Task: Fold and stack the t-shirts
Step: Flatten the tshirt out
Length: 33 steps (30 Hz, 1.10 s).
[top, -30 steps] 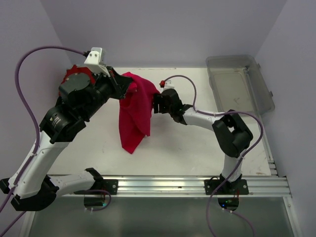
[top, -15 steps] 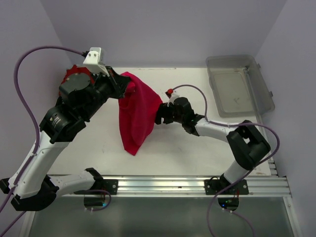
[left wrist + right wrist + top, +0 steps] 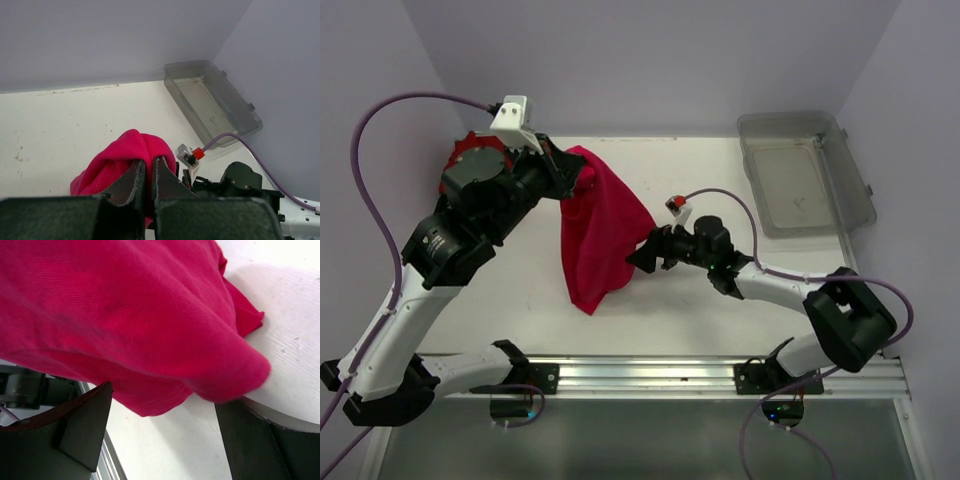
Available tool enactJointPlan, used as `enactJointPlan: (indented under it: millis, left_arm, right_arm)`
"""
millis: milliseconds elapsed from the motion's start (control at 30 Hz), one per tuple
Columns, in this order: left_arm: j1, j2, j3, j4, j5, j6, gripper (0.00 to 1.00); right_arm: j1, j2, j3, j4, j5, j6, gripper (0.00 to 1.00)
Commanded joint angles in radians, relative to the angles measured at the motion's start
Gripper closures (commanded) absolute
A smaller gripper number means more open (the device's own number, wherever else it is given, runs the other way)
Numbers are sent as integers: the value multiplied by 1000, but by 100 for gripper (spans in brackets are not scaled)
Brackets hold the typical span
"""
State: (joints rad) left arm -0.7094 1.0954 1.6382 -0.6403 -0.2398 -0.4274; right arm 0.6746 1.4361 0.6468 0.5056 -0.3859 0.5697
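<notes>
Over table (image 3: 700, 310), left of centre, t-shirt (image 3: 595, 235) hanging from left gripper (image 3: 580, 181), lower tip pointing toward near edge. Just right of t-shirt, right gripper (image 3: 642, 258) sitting low, cloth bulging between its fingers (image 3: 80, 435). At far right corner, bin (image 3: 805, 175) lying on table, well apart from t-shirt, behind and right of right gripper.

The flat white table (image 3: 705, 322) I work over carries faint dark scuffs. One clear grey rectangular plastic bin (image 3: 802, 175) lies on it at the far right corner. Well to the left of that bin, a crimson-pink cloth t-shirt (image 3: 595, 240) hangs down toward the tabletop; I cannot tell whether its lowest tip touches.
</notes>
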Motion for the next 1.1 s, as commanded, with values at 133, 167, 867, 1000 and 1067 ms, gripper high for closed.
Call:
enactJointPlan:
  millis: [133, 167, 867, 1000, 1067]
  left_arm:
    - [1, 4, 61, 48, 5, -20, 100]
    - [1, 6, 71, 42, 7, -22, 100]
    - [1, 11, 64, 60, 8, -40, 100]
    - [1, 12, 48, 76, 16, -48, 100]
    - [1, 12, 22, 96, 20, -53, 100]
  right_arm:
    - [0, 216, 131, 258, -142, 81, 18]
    - [0, 263, 146, 290, -143, 96, 18]
    - [48, 615, 260, 962, -254, 591, 21]
    - [106, 692, 313, 1081, -260, 699, 21]
    - [129, 692, 321, 1054, -257, 679, 21]
